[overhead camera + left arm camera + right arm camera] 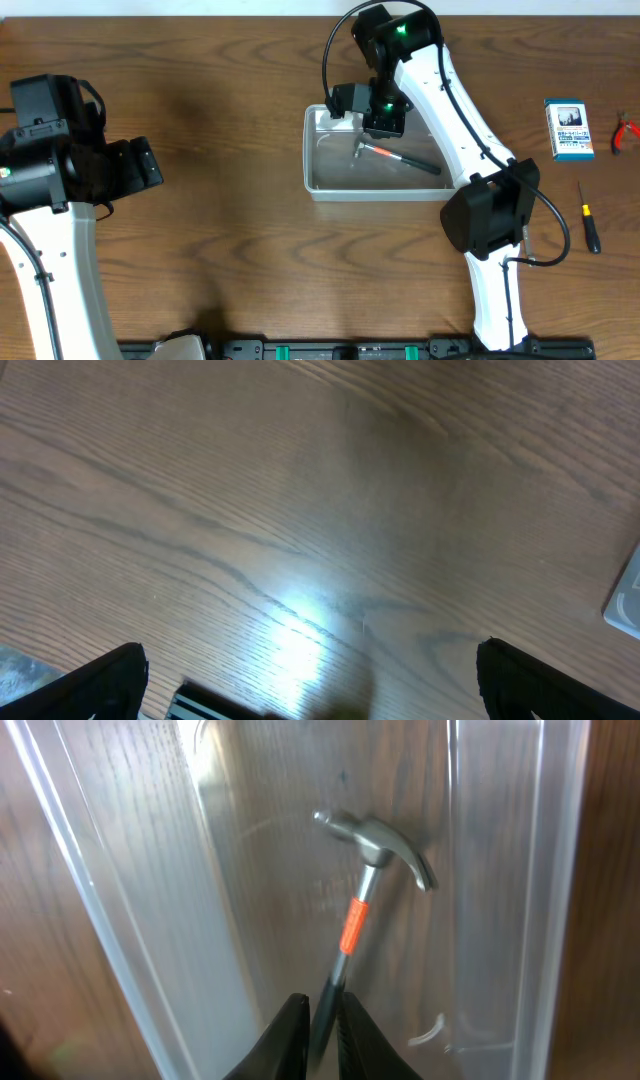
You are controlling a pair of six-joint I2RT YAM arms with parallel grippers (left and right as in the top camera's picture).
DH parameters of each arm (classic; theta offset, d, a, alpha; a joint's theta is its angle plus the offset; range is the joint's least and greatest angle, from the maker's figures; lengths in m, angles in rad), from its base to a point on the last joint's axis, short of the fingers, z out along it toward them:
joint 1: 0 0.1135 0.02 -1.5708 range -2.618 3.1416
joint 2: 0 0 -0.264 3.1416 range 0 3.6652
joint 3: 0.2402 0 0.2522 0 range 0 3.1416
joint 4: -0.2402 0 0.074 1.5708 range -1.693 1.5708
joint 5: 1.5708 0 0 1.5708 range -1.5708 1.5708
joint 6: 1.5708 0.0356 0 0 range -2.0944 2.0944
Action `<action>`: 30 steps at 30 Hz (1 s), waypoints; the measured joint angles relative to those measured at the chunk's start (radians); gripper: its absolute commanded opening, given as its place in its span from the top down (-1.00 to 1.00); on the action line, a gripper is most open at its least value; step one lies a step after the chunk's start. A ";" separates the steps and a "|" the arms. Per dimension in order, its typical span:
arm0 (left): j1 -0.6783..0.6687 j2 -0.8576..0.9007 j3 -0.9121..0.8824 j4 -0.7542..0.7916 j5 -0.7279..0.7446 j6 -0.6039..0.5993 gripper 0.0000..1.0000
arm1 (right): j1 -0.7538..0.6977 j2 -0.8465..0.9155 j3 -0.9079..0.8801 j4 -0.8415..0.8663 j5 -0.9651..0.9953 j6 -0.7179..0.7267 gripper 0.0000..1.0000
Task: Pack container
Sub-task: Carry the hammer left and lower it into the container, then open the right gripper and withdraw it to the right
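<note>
"Two arms from above, but only one is over the container [309, 150]. Why?" asks Mia.

"The right gripper [383, 125] hangs over the clear container. The hammer [395, 157] lies in there on a slant. I think that is because it is long. The left gripper [140, 165] sits far off on the left side of the table [220, 100], out of the way, I guess."

"And the things on the right?"

"A small box [569, 130], red pliers [625, 130] and a screwdriver [590, 215] lie outside, well apart from the container. They may go in next. They are on the right arm's side, so that arm could reach them."

"What does the left wrist show?"

"Bare table [300, 510], and the left gripper [315, 680] with its fingers [110, 680] wide apart, holding nothing. One corner of the container [625, 600] peeks in at the edge."

"And the right wrist?"

"The hammer [360, 910] is inside the container [120, 910], head far, handle near. The handle runs into the thin gap of the right gripper [322, 1020]. The fingers [285, 1040] are close together, but I cannot tell if they pinch the handle or just hang above it."
</note>
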 measured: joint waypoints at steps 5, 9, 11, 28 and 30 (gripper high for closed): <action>0.000 0.000 0.000 0.000 0.000 0.000 -0.96 | 0.000 0.000 -0.002 0.037 -0.016 -0.040 0.77; 0.000 0.000 0.000 0.000 0.000 0.000 -0.96 | 0.000 0.000 -0.002 0.080 -0.025 -0.037 0.64; 0.000 0.000 0.000 0.000 0.000 0.000 -0.96 | 0.000 0.000 -0.002 0.108 -0.027 -0.010 0.48; 0.000 0.000 0.000 0.000 0.000 0.000 -0.96 | -0.081 -0.215 0.111 0.022 0.092 0.448 -0.99; 0.000 0.000 0.000 0.000 0.000 0.000 -0.96 | -0.142 -0.285 0.120 -0.023 0.100 0.487 -0.99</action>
